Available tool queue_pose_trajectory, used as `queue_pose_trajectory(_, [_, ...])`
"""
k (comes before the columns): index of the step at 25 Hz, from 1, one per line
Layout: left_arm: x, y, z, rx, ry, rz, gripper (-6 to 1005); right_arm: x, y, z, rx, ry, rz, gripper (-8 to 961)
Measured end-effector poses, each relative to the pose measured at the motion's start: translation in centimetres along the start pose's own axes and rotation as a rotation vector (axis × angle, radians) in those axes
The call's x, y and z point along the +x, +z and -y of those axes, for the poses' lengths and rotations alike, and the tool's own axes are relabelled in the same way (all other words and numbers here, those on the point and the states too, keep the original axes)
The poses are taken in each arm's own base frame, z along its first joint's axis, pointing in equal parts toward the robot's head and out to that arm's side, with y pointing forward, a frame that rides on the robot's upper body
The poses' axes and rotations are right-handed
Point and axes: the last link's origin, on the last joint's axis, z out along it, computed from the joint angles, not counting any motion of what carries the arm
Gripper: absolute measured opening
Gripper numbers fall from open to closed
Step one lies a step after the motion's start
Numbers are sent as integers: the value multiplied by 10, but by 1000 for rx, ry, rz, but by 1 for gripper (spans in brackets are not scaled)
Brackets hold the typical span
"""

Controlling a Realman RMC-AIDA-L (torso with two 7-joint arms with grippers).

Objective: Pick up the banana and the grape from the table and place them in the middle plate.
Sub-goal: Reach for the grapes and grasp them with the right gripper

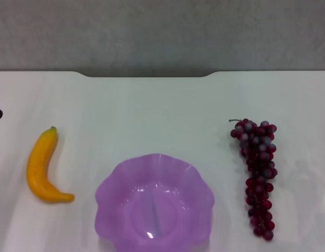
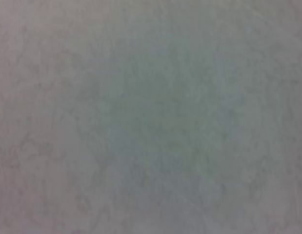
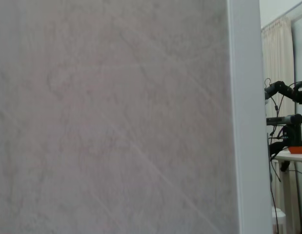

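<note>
middle plate (image 1: 154,207) near rim cut off

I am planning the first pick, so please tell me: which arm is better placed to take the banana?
Probably the left. The banana lies on the robot's left side of the middle plate, and the grape on its right. Neither gripper is clearly in view.
</note>
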Motion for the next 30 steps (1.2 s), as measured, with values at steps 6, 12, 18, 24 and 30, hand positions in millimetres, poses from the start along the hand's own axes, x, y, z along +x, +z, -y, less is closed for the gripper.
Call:
queue_pose_trajectory(6, [6, -5, 1, 2, 1, -46, 231, -1, 1, -1, -2, 2, 7, 32])
queue_pose_trajectory(12, [8, -10, 1, -7, 5, -70, 284, 1, -1, -1, 0, 4, -5, 34])
queue_pose_trajectory(18, [8, -14, 2, -4, 6, -73, 169, 0, -2, -1, 1, 6, 2, 31])
queue_pose_trajectory(24, [8, -14, 3, 0, 5, -76, 41, -1, -1, -2, -2, 11, 8, 31])
queue_pose_trajectory(30, [9, -12, 4, 6, 3, -80, 34, -11, -3, -2, -1, 17, 80, 41])
